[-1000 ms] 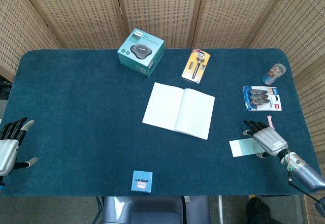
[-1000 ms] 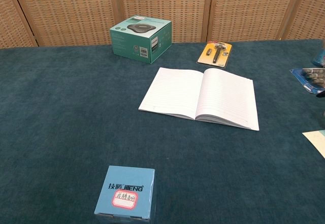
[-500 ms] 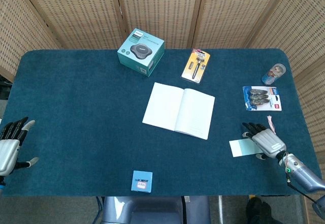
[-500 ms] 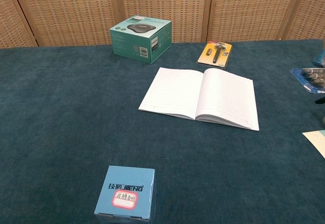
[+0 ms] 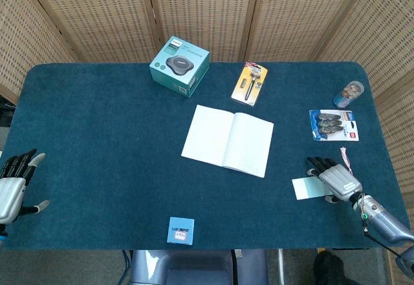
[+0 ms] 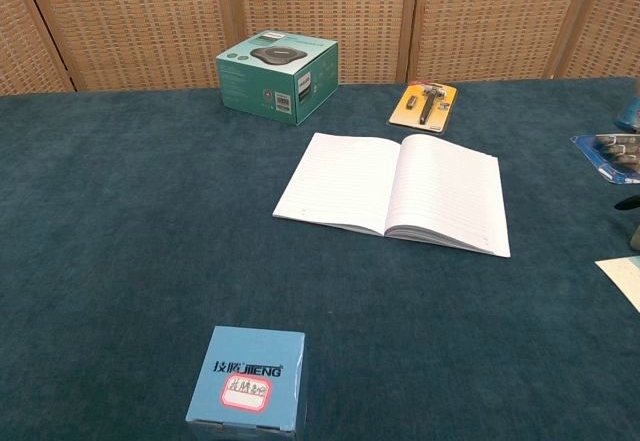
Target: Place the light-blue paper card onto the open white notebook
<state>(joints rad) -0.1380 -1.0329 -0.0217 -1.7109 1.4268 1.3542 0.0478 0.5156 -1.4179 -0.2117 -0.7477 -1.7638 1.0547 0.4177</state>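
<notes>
The light-blue paper card (image 5: 303,187) lies flat near the table's front right; only its corner (image 6: 625,277) shows at the right edge of the chest view. My right hand (image 5: 336,178) lies over the card's right end with fingers spread, and I cannot see any grip on it. The open white notebook (image 5: 228,139) (image 6: 395,192) rests in the middle of the table, well to the left of the card. My left hand (image 5: 13,185) hangs at the table's far left edge, fingers apart and empty.
A teal box (image 5: 180,65) and a yellow razor pack (image 5: 250,83) sit behind the notebook. A blister pack (image 5: 333,125) and a small jar (image 5: 350,94) lie behind my right hand. A small blue box (image 5: 182,230) stands at the front edge.
My right hand has stayed essentially in place over the card's right end. The card, notebook and left hand have not moved.
</notes>
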